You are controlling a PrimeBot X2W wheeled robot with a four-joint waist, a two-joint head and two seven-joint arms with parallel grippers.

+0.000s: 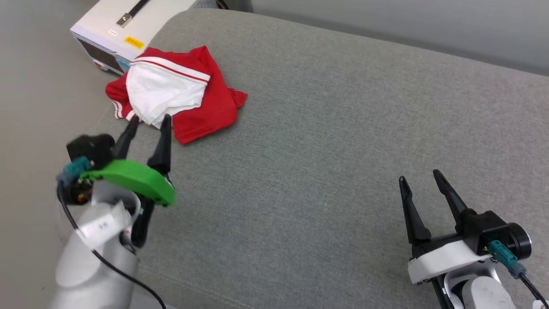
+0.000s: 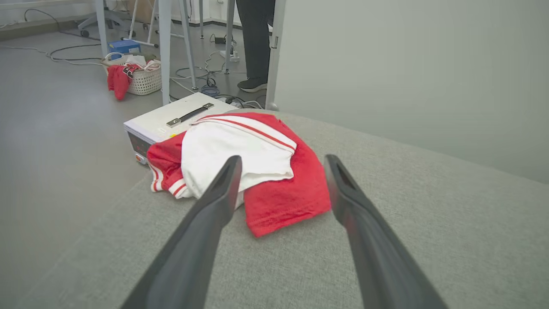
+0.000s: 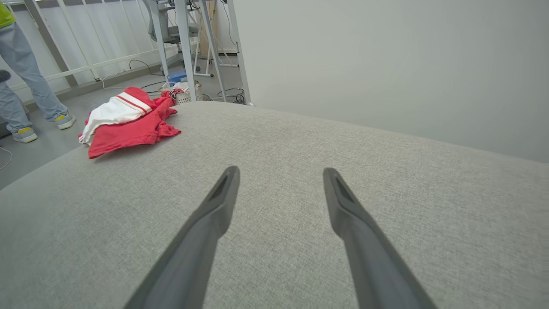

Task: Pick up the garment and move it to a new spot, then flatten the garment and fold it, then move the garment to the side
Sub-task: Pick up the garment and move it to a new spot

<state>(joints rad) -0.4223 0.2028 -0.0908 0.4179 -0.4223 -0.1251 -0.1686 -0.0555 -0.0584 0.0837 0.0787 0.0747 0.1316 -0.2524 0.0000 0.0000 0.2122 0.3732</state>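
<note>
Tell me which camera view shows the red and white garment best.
The left wrist view: the garment lies close and large, framed by the left gripper's open fingers, its striped trim clear. The head view shows it whole but smaller, upper left. The right wrist view shows it small and far, at the left.

Bright, even, diffuse room light; no glare. Faint soft shadow under garment (image 3: 128, 133) edge facing right gripper (image 1: 419, 175). Head view: left gripper (image 1: 151, 117) and forearm (image 1: 85, 266) smeared, right gripper crisp. Wrist views: fingers (image 2: 201, 231) soft near lens, grey cushion (image 2: 429, 240) horizon bowed beyond fingertips.
</note>
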